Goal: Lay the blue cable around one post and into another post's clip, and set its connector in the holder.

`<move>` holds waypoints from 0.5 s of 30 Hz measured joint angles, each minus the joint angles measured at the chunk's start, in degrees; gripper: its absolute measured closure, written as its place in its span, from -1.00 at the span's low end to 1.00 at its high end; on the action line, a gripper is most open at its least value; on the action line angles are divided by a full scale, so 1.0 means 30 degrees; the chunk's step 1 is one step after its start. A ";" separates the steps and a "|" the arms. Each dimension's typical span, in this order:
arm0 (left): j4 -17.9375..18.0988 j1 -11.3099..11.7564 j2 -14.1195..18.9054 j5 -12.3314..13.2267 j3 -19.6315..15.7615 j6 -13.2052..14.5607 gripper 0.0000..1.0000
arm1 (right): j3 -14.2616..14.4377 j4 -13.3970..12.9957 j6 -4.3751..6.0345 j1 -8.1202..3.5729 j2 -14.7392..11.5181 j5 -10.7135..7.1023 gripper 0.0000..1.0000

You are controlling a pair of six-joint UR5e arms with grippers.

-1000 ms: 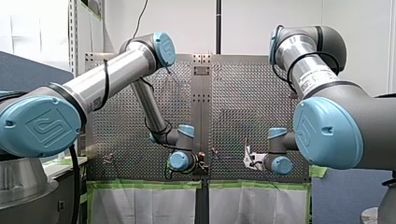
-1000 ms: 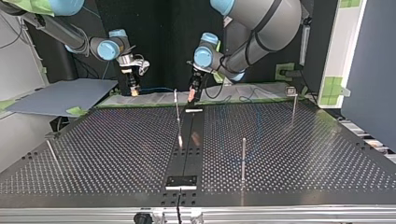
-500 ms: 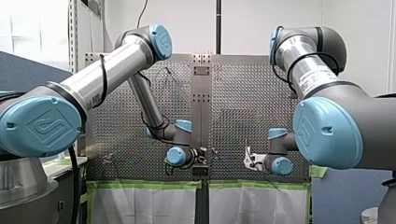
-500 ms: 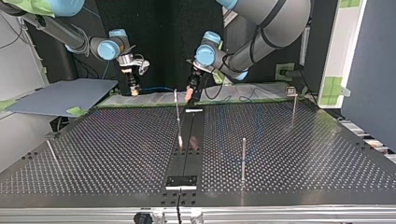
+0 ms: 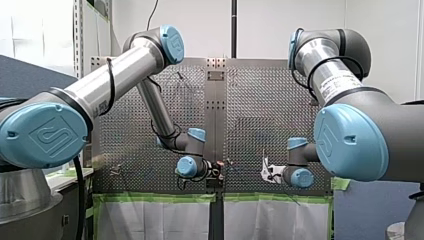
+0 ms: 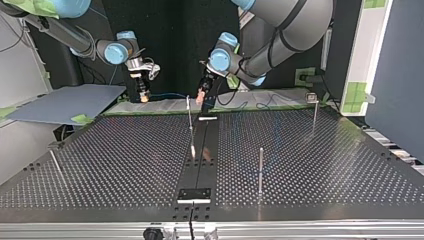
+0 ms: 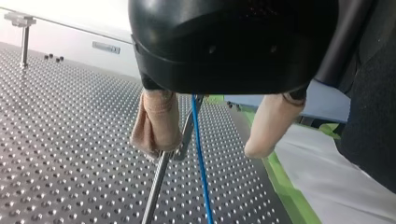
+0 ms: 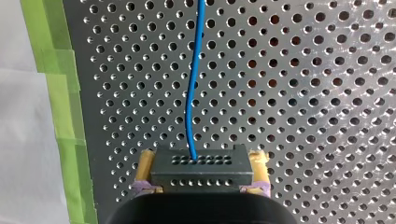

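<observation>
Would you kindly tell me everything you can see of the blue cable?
The blue cable is thin, smooth and plastic-looking. One end enters the black, hole-dotted connector clamped between my right gripper's yellow pads. From there it runs, slightly curved, over the perforated table. Farther along it passes between my left gripper's parted beige pads, close beside a metal post; contact there is unclear.

right gripper clamped on black connector, yellow pads against both its ends, blue cable running from connector straight ahead over perforated table, green tape along table edge
</observation>
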 joint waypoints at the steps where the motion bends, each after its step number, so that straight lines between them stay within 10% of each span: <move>1: 0.0000 -0.0032 0.0013 0.0027 0.0000 0.0020 -0.97 | -0.0001 -0.0005 0.0010 0.0000 0.0000 -0.0002 1.00; 15: 0.0492 -0.0233 0.1622 -0.0177 -0.0874 0.0014 -0.97 | 0.0000 -0.0018 0.0058 -0.0007 0.0017 -0.0115 1.00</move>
